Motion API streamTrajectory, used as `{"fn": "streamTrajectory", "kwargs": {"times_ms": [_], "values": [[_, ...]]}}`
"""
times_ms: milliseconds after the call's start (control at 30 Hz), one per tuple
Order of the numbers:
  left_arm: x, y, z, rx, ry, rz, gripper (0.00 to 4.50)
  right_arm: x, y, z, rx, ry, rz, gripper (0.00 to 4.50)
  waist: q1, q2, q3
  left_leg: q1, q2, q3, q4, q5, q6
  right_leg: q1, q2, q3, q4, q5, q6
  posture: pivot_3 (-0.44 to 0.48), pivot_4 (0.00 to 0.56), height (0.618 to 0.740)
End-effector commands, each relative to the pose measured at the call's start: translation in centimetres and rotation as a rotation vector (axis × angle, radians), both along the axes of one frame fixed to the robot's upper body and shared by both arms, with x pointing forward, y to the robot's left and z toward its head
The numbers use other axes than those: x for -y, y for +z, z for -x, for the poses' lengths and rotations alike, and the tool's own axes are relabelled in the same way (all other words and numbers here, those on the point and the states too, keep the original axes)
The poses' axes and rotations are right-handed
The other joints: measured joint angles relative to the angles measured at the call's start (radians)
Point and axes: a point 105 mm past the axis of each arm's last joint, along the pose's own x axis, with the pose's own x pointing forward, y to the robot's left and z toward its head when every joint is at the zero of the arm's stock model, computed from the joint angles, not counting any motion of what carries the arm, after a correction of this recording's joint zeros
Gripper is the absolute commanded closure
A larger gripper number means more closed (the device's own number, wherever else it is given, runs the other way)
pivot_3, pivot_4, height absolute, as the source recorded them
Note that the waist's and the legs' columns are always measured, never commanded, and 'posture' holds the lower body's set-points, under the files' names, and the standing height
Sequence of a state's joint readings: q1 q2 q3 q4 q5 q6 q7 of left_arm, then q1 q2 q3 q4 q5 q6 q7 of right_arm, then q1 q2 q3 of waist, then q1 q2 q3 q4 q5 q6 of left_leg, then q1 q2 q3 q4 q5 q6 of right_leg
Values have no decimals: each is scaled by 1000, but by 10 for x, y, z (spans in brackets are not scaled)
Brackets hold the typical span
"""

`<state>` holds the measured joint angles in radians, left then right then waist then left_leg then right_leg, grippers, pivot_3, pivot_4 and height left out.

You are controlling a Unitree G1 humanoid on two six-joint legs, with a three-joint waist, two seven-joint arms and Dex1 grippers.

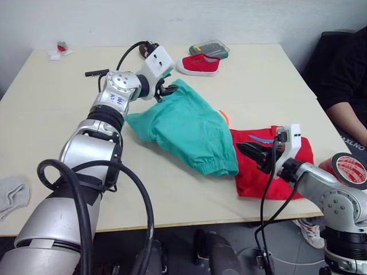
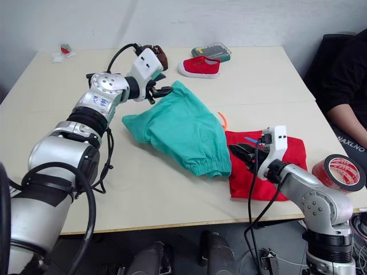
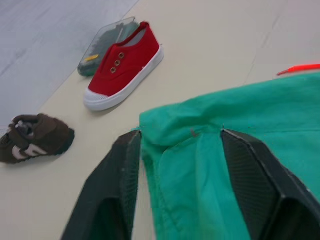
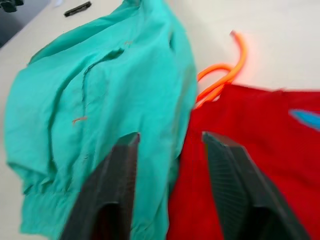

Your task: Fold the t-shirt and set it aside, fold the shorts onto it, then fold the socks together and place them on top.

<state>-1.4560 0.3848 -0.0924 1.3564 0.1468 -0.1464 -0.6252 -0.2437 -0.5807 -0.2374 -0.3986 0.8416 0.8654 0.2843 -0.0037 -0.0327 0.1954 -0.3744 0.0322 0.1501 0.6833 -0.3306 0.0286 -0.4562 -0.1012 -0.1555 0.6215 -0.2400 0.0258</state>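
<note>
1. A pale beige table (image 1: 51, 103) fills the scene, backed by a plain light wall; its front edge runs across the foreground with dark floor below.
2. The shorts (image 1: 186, 129) are the landmark, lying spread near the middle of the table, gathered waistband toward the front edge.
3. An orange drawstring (image 4: 227, 67) curls out from under the shorts on the bare tabletop, just beside their right-hand edge.
4. The t-shirt (image 1: 287, 172) lies folded flat on the robot's right of the shorts, touching them; the waistband end overlaps its near-left part. A blue neck band shows on the red cloth.
5. The left gripper (image 3: 182, 145) is at the far corner of the shorts, jaws apart, above the teal cloth and holding nothing.
6. The right gripper (image 4: 170, 145) hovers low over the seam where the shorts meet the t-shirt, jaws apart and holding nothing.
7. One grey sock (image 1: 12, 196) lies at the table's front-left edge, well apart from the shorts.
8. Beyond the shorts, toward the wall, stands a red canvas shoe (image 1: 199, 64) with a small clear plastic case (image 1: 210, 48) behind it, and a brown shoe (image 3: 32, 137) to their left.
9. A small red and white item (image 1: 60, 49) sits at the far-left corner.
10. A roll of red tape (image 2: 339, 172) rests right of the t-shirt, and a person in dark clothing (image 1: 347, 74) sits beyond that table edge.
</note>
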Motion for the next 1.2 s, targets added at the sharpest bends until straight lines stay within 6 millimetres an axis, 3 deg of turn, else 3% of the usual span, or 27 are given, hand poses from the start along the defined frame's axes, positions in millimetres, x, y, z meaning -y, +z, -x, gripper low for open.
{"fn": "streamTrajectory", "kwargs": {"times_ms": [33, 100, 167, 267, 400, 600, 733, 900, 1000, 1100, 1200], "values": [[-26, 40, 8, 110, -32, 119, 787, -13, 34, 19, 244, 56, 265, 1215, -1, 0, 0, -2, 0, 1, 0, 0, 0, -4, 0, 1, 1, 0, 0, 0, 150, 740], [-31, 39, 17, 97, -109, 104, 129, -24, 34, 28, 271, 112, 310, 527, -1, 0, 0, -4, 0, 2, 0, 0, 0, -6, 1, 2, 2, 0, 0, 0, 150, 740], [-44, 20, 31, 85, -220, -67, 0, -44, 30, 43, 294, 215, 381, 47, 1, 0, 0, -3, 1, 2, 0, 0, -2, -5, 3, 1, 1, -1, -1, 0, 150, 740], [-76, -23, 56, 39, -339, -383, 0, -70, 11, 60, 289, 358, 503, 47, -6, 1, -1, 0, 0, 6, 0, 0, -2, -5, 3, 2, 3, -1, -2, 0, 150, 740], [-95, -50, 71, 10, -396, -547, 0, -85, -7, 51, 274, 378, 587, 47, -9, 0, 0, 1, 1, 7, 1, 0, -2, -5, 2, 7, 3, -1, -2, 0, 150, 740], [-83, -55, 63, 107, -386, -665, 0, -101, -23, 30, 290, 386, 734, 47, 10, -2, 0, -1, -1, 5, 5, -2, 2, -6, -1, 8, 3, -1, -2, 0, 150, 740], [-70, -59, 54, 141, -371, -691, 0, -95, -34, 9, 315, 303, 891, 47, 3, -2, 0, -4, -1, 6, 8, -4, 6, -5, -2, 5, 5, 0, 1, 0, 150, 740], [-67, -72, 48, 120, -343, -737, 0, -90, -53, 5, 331, 289, 1026, 47, -4, -2, 0, -8, -1, 6, 11, -5, 7, -7, 0, 3, 4, 1, 2, 0, 150, 740], [-74, -77, 42, 118, -282, -769, 605, -88, -57, 4, 363, 290, 1067, 0, -3, -2, 0, -7, 0, 5, 13, -5, 7, -6, 1, 3, 5, 1, 2, 0, 150, 740], [-77, -76, 37, 123, -228, -757, 1509, -83, -53, 3, 406, 273, 1094, 665, -1, -2, -1, -7, 0, 5, 15, -5, 7, -6, 0, 3, 5, 1, 2, 0, 150, 740], [-78, -77, 35, 122, -207, -750, 2545, -76, -50, 4, 461, 279, 1124, 1685, 4, -2, -1, -8, -1, 4, 16, -5, 7, -6, -1, 3, 5, 1, 2, 0, 150, 740]]}}
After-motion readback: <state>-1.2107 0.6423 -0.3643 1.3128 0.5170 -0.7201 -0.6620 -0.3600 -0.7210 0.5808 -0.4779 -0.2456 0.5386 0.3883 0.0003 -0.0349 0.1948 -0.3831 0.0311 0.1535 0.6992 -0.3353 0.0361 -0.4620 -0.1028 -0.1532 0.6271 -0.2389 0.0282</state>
